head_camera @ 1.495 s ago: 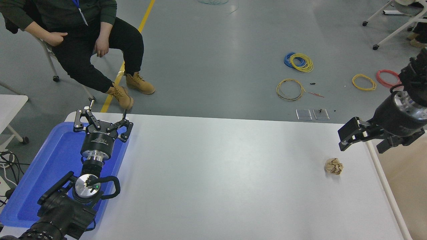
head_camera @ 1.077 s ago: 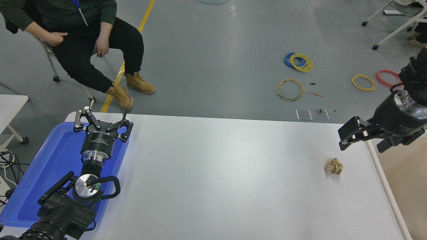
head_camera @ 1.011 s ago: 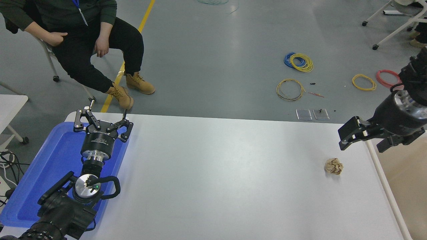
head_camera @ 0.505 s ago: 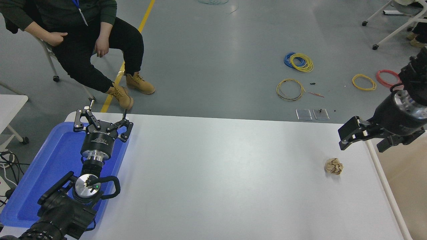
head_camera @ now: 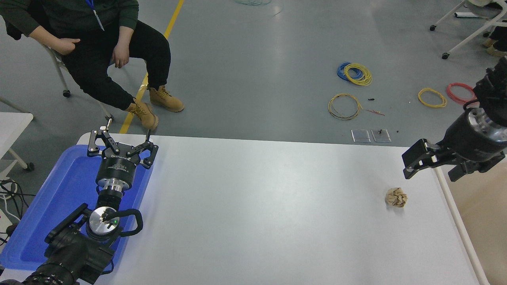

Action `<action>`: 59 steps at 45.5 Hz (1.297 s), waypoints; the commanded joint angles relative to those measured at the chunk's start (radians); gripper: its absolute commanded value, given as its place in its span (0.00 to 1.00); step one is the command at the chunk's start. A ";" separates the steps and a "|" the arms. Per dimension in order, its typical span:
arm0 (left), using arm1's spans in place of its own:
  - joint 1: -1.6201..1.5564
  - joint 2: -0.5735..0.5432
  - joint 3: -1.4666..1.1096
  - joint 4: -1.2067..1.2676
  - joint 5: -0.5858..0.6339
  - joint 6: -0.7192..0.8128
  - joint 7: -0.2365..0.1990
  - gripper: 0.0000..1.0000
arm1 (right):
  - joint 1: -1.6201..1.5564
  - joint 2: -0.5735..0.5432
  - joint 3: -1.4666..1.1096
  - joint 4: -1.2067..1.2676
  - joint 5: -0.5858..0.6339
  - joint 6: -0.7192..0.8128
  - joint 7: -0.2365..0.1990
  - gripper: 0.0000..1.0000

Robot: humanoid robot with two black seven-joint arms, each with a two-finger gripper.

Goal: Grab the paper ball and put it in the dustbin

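Observation:
The tan-brown paper ball (head_camera: 396, 197) lies on the white table (head_camera: 261, 206) near its right edge. My right gripper (head_camera: 433, 168) comes in from the right edge and hangs open and empty above the table. It is up and to the right of the ball and apart from it. The dustbin (head_camera: 456, 223), with a white rim and pale beige inside, stands against the table's right edge and is cut off by the picture. My left gripper (head_camera: 122, 144) is parked open over the blue tray at the lower left.
A flat blue tray (head_camera: 47, 213) lies at the table's left end under the left arm. A person (head_camera: 95, 47) sits on a chair beyond the far left corner. Coils of wire (head_camera: 356, 74) lie on the floor behind the table.
Almost nothing: the right gripper has drifted a few pixels to the right. The paper ball and the left arm have not moved.

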 commanded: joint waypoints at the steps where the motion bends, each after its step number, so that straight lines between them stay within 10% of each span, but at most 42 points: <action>1: 0.000 0.000 0.000 0.000 0.000 -0.001 0.000 1.00 | -0.024 0.027 0.000 -0.031 0.000 0.000 0.000 1.00; 59: 0.000 0.000 0.000 0.000 0.000 0.001 0.000 1.00 | -0.522 0.024 0.057 -0.655 -0.007 -0.201 0.004 1.00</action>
